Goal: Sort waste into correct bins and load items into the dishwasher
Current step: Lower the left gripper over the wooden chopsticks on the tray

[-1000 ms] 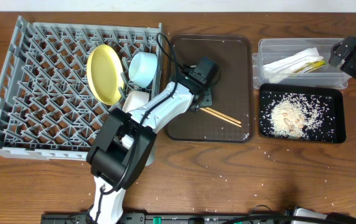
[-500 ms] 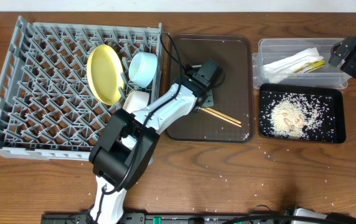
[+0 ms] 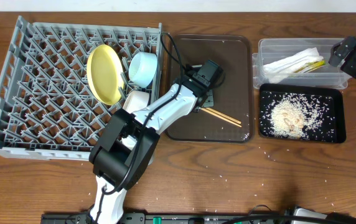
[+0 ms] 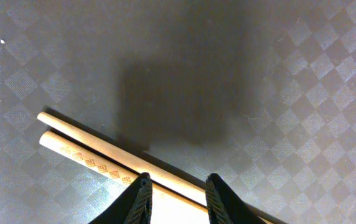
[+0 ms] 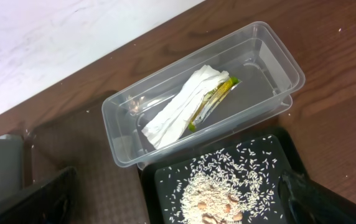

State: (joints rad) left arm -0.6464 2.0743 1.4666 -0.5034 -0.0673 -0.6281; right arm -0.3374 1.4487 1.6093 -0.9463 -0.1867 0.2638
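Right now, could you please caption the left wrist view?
Left hand poised astride wooden chopsticks lying on the brown tray.

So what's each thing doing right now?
yellow plate, on edge in the dish rack
light blue bowl, on its side in the dish rack
chopsticks, flat on the brown tray
napkin, in the clear tub
rice crumbs, heaped in the black tray
left gripper, astride the chopsticks, grip unclear
right gripper, open, empty

chopsticks [image 3: 223, 116] on serving tray [image 3: 228, 56], napkin [image 3: 290, 61] in tub [image 3: 260, 74], crumbs [image 3: 289, 117] in shallow tray [image 3: 337, 99]
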